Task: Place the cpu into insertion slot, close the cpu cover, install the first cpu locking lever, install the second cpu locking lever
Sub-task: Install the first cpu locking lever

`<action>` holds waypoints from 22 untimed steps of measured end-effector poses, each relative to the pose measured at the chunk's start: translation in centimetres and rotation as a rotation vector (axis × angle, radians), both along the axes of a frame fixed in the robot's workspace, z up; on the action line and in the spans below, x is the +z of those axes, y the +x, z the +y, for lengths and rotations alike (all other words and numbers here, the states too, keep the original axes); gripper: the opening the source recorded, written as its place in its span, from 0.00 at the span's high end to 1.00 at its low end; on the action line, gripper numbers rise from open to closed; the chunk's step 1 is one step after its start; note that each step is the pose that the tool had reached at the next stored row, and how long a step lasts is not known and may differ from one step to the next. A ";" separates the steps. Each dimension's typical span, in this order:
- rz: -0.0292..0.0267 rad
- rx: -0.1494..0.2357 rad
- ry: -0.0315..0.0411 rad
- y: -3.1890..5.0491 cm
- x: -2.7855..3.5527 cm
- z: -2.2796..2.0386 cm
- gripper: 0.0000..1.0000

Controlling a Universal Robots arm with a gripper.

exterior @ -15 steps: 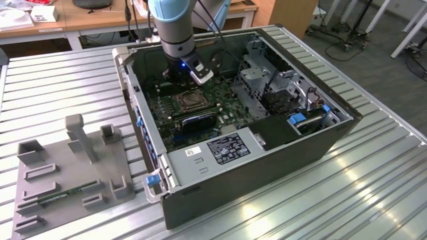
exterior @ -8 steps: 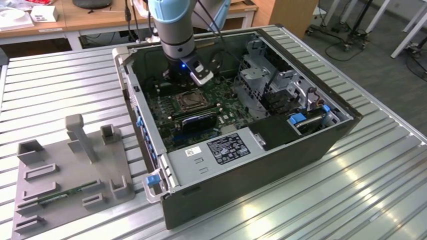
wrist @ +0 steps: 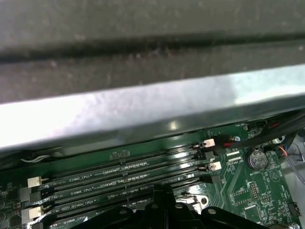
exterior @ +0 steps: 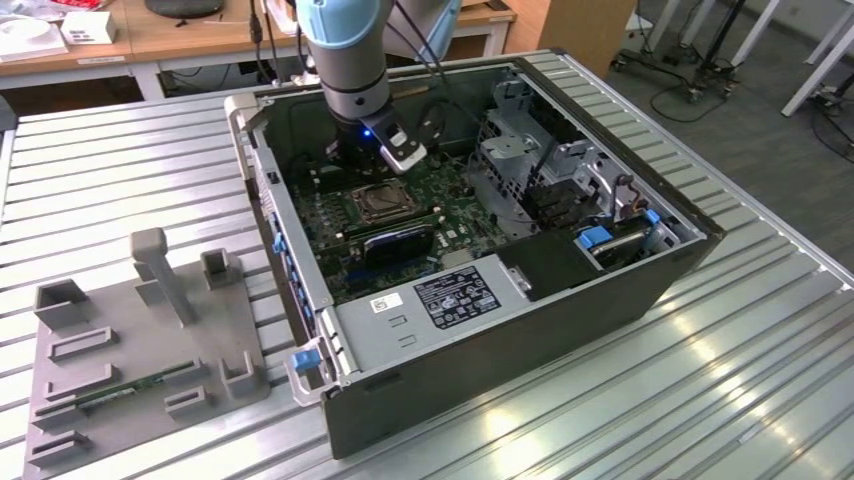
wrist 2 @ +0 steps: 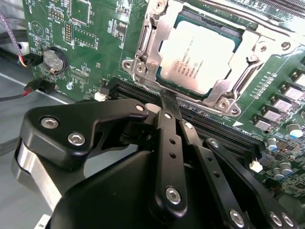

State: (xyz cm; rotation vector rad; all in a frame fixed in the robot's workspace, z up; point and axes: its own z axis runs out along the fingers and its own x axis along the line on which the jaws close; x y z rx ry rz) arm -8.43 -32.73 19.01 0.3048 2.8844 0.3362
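Note:
The cpu (wrist 2: 199, 56), a pale silver square, lies in the insertion slot (exterior: 379, 203) on the green motherboard. The silvery cpu cover (wrist 2: 147, 45) lies flat around the chip's edges. A thin metal lever rod (wrist 2: 248, 21) runs along the far side of the socket. My gripper (wrist 2: 164, 99) hovers just beside the socket, over the black memory slots (wrist: 128, 169), with its fingers shut together on nothing. In the exterior view the gripper (exterior: 363, 168) reaches down into the open computer case just behind the socket. The first wrist view has the gripper (wrist: 162, 192) tips pointing at the memory slots.
The case wall (wrist: 143, 109) stands close to the gripper. A metal drive cage (exterior: 521, 150) and a power supply (exterior: 441, 300) flank the board. A coin battery (wrist 2: 52, 59) and cables sit nearby. A grey fixture tray (exterior: 147, 330) lies at the exterior view's left.

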 end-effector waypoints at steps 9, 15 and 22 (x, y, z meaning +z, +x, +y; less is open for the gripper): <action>0.0000 0.000 -0.0001 0.00 -0.26 0.00 0.89; -0.0013 0.000 0.0242 0.00 -0.26 -0.01 0.89; -0.0022 0.000 0.0398 0.01 -0.12 0.02 0.89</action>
